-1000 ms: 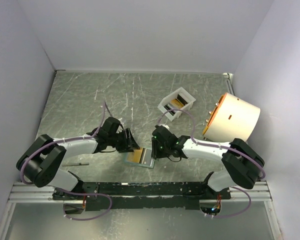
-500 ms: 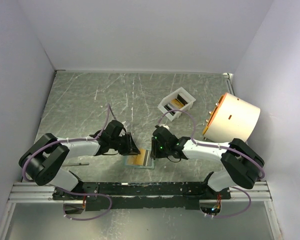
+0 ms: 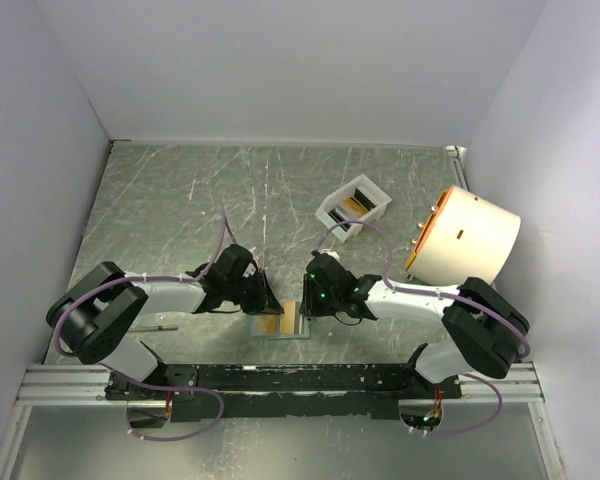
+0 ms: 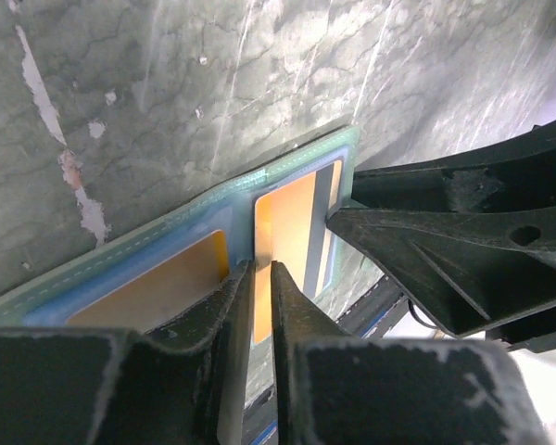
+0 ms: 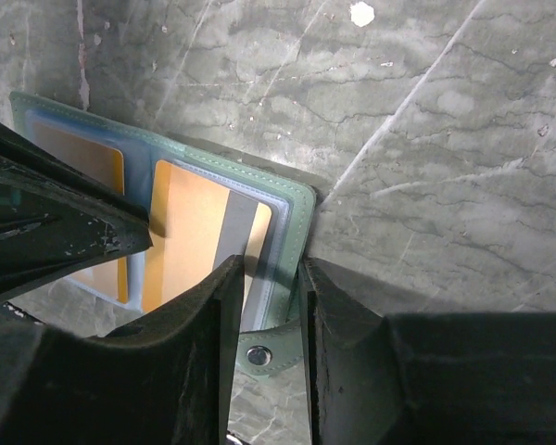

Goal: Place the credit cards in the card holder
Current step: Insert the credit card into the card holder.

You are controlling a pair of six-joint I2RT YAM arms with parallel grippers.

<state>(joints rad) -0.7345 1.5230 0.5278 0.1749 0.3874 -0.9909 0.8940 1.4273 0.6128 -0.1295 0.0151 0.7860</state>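
Table (image 3: 180,200) seen from above, both arms meeting near its front edge. White tray (image 3: 327,212): well beyond the right claw (image 3: 305,300), with more cards lying inside it. Card holder (image 5: 295,197): open and flat directly under both claws, pale blue pockets facing up. The right claw is narrowed onto the holder's right edge, just above the snap button (image 5: 256,355), and appears to clamp it in place. The left claw (image 4: 259,271) is almost closed and seems to pinch the near edge of a gold card (image 4: 292,222); the card reaches ahead of its tips into the right-hand pocket, grey stripe leading. A second gold card (image 4: 157,283) sits in the pocket just left of those tips.

Step in hand, as judged: seating the card. Push straight along the pocket, keeping the card low and flat so its corners do not snag the pocket lip. Let the right claw brace the holder against the push. Let go only once the card bottoms out, since the two claws' tips are very near each other
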